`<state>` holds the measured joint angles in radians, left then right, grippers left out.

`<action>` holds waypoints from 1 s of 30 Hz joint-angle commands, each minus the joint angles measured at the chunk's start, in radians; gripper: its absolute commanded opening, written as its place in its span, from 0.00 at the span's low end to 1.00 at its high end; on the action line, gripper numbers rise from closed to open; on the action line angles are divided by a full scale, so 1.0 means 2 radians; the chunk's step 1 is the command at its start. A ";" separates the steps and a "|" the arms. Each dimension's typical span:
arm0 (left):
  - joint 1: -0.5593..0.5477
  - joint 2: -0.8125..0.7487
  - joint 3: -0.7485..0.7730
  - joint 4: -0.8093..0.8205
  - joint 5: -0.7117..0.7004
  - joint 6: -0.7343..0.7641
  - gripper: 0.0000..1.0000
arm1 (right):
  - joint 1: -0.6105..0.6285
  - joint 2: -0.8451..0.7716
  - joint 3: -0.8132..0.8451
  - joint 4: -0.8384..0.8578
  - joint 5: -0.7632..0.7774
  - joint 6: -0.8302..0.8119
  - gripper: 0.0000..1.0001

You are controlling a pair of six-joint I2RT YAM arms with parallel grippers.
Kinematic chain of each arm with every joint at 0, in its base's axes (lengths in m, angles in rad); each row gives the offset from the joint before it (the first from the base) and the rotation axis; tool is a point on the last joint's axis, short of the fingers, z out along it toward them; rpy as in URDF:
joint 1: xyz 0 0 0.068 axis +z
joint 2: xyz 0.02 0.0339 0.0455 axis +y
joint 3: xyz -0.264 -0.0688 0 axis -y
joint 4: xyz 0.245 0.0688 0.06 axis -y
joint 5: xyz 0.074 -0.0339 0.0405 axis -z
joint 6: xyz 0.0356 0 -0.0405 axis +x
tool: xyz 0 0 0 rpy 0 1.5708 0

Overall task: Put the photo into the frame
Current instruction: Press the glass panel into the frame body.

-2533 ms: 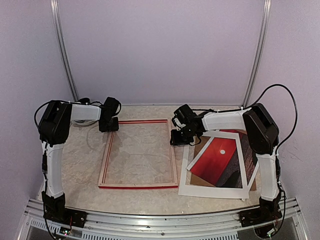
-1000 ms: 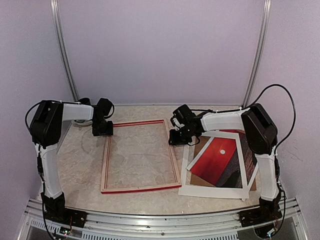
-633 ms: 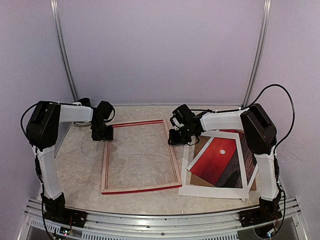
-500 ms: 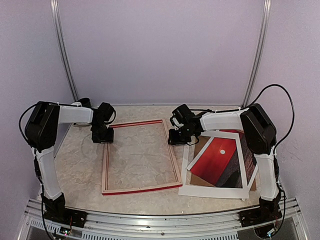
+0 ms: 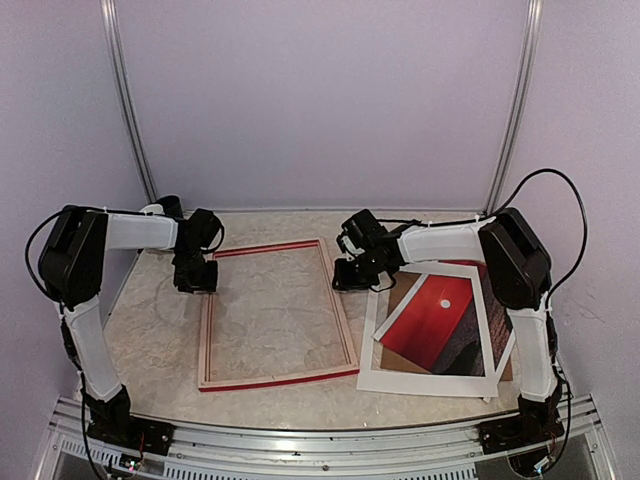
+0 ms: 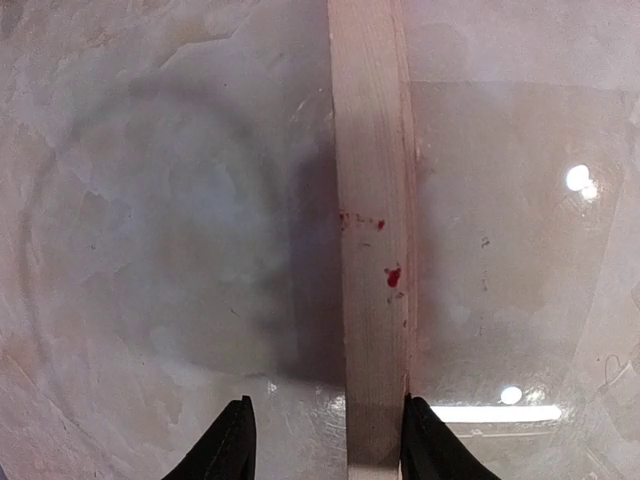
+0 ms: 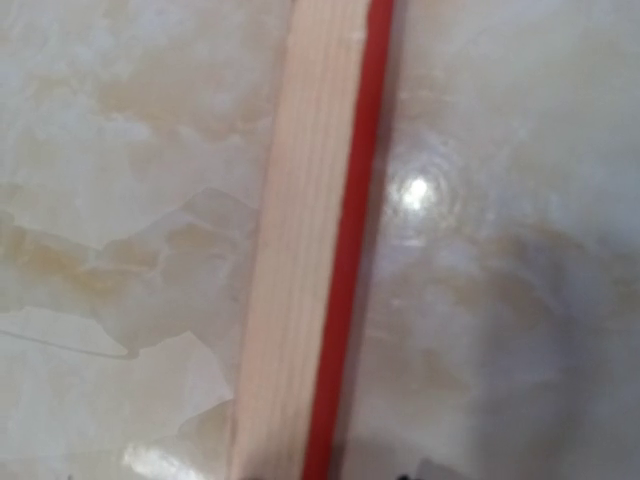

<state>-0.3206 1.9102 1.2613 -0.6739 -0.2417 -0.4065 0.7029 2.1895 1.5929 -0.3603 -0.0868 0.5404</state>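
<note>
The frame [image 5: 205, 330] lies flat on the table left of centre, with pale wood bars and red edges. My left gripper [image 5: 196, 280] is down at its far left corner. In the left wrist view the open gripper [image 6: 325, 445] straddles the wood bar [image 6: 372, 200]; the right finger touches it and the left finger stands apart. My right gripper [image 5: 350, 278] is down on the frame's right bar near the far corner. In the right wrist view that bar [image 7: 315, 200] fills the middle and the fingertips barely show. The photo [image 5: 425, 320], a red sky with a white sun, lies tilted at the right.
The photo rests on a brown backing board [image 5: 400, 300] and under a white mat border [image 5: 425, 382], both close to the frame's right bar. Pale walls close in the table on three sides. A metal rail [image 5: 320, 432] runs along the near edge.
My left gripper has moved left and nearer, its jaws are about as open as before, and the frame's far left corner has swung left with it. The right gripper has barely shifted.
</note>
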 commanded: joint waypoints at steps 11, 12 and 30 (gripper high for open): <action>0.003 0.020 0.010 0.006 0.004 -0.006 0.41 | 0.004 -0.101 -0.032 -0.011 0.040 -0.112 0.48; 0.003 0.020 0.013 0.005 0.006 -0.007 0.41 | 0.007 -0.121 -0.042 -0.001 0.036 -0.135 0.49; -0.006 -0.027 -0.015 0.001 0.034 -0.015 0.43 | 0.248 -0.152 -0.117 0.039 0.015 -0.383 0.71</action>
<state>-0.3237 1.9110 1.2552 -0.6632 -0.1864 -0.4225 1.1286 1.8233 1.3243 -0.2878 -0.0715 -0.1394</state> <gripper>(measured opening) 0.425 0.704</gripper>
